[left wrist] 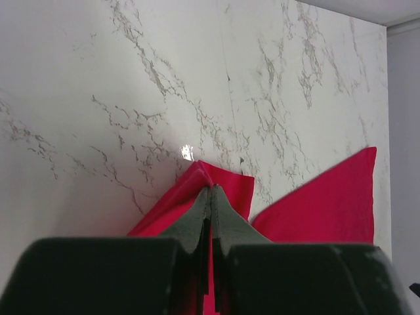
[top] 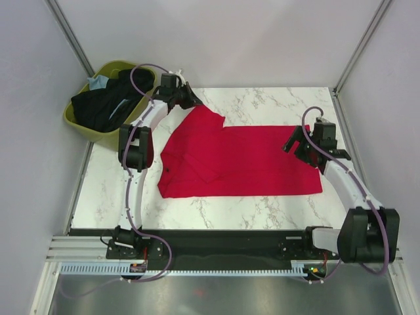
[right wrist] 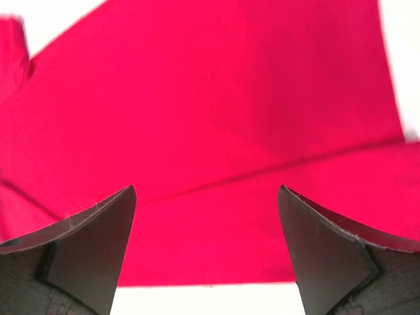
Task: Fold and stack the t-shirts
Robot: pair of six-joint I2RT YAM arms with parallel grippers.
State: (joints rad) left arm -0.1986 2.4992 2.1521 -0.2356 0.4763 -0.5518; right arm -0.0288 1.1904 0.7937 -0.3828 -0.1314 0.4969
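The olive-green basket (top: 84,128) sits off the far left corner of the table (top: 262,105). It holds crumpled black t-shirts (top: 98,108), with a light blue t-shirt (top: 98,83) showing at its far rim. The black cloth is bunched together, so the number of black shirts cannot be told, and the left arm crosses over the basket's right side.

The red t-shirt (top: 243,161) lies spread across the middle of the table, its length running from left to right. The left fingers (left wrist: 211,200) are pressed fully together on a raised point of the red cloth toward the far left corner, and they hide the pinched part itself. The right fingers (top: 298,147) stand wide apart over the shirt's right end, holding nothing. The right wrist view shows red cloth, with white table beyond its edges.
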